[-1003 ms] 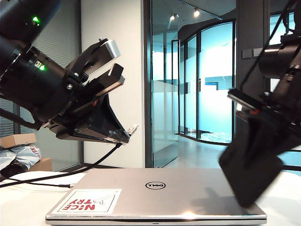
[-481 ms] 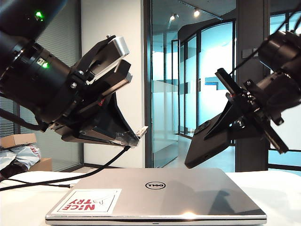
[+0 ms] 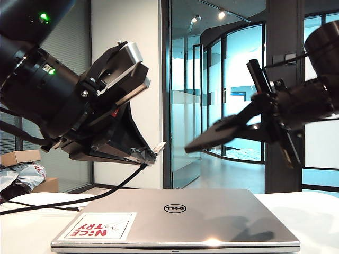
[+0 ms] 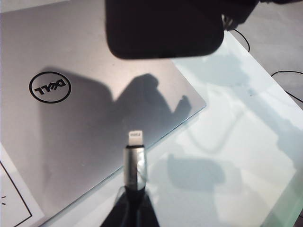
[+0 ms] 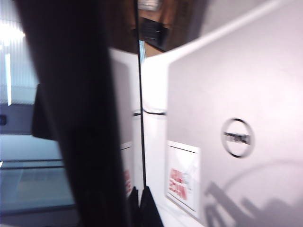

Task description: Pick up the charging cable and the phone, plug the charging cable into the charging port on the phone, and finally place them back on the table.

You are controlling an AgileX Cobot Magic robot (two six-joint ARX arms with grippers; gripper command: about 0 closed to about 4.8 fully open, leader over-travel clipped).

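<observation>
Left gripper (image 3: 144,154): up in the air over the left side of the desk, pointing down and to the right. Its jaws are closed tight on the cable, just behind the plug.

Cable (image 3: 79,197): a thin black cord. It hangs from the left gripper and drops down to the left part of the desk (image 3: 26,233). In the left wrist view it (image 4: 135,165) sticks out from between the jaws.

Plug (image 3: 159,146): small and silvery-white, at the tip of the left gripper. It points toward the phone but does not touch it. In the left wrist view the plug (image 4: 135,137) is aimed at the phone's rounded end, with a gap between them.

Laptop (image 3: 175,217): silver, shut, flat on the desk near its front edge. It has a round logo in the middle and a red and white sticker (image 3: 98,226) near its front left corner.

Phone (image 3: 222,135): flat and black, held in the air above the laptop, almost level. Its free end points left, toward the plug. In the left wrist view it (image 4: 163,28) is a dark slab with round corners.

Right gripper (image 3: 267,119): up in the air over the right side of the desk. Its jaws are closed on the right end of the phone. In the right wrist view the phone (image 5: 71,109) is a dark blurry bar.
</observation>
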